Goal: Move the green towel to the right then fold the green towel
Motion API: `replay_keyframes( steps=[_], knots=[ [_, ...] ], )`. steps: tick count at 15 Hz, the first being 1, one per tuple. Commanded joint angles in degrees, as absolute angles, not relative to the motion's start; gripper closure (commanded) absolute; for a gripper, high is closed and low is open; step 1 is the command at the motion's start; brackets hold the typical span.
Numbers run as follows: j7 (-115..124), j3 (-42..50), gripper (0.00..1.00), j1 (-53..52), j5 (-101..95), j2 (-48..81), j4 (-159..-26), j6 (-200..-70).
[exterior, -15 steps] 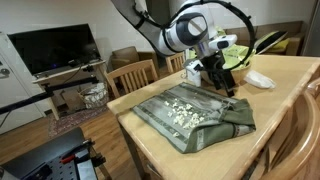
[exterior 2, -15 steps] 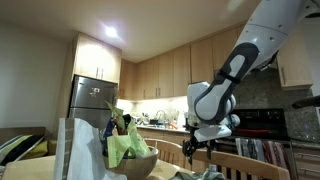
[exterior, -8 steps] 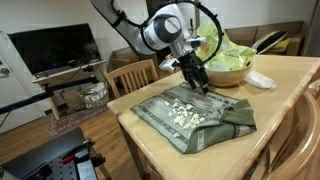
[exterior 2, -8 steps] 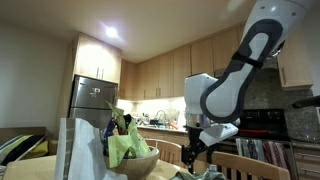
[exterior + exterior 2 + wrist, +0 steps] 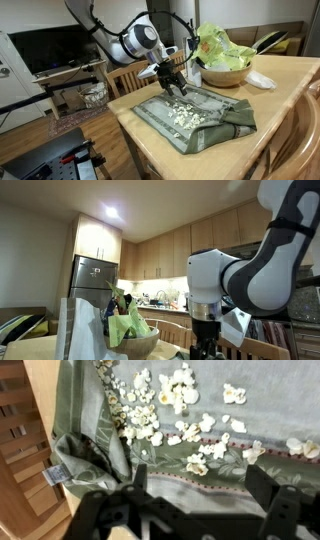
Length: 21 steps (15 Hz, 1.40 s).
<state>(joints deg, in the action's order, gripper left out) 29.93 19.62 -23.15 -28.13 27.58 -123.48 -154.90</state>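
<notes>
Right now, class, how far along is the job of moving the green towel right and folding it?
Done: nothing evident; the green towel lies mostly flat, one corner bunched. In hand: the gripper hangs open over its edge, holding nothing. Left: shift it, then fold.

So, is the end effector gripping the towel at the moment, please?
No, the end effector stands open above the towel, with popcorn-strewn cloth showing between its jaws.
</notes>
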Motion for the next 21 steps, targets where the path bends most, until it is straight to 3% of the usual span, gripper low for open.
replay_keyframes(
  steps=[1, 21],
  knots=[
    [30.6, 18.1, 0.00, -22.1, -29.8, 27.0, -124.1, -154.6],
    [16.3, 4.7, 0.00, -22.1, -29.6, 28.9, -125.5, -153.4]
  ],
)
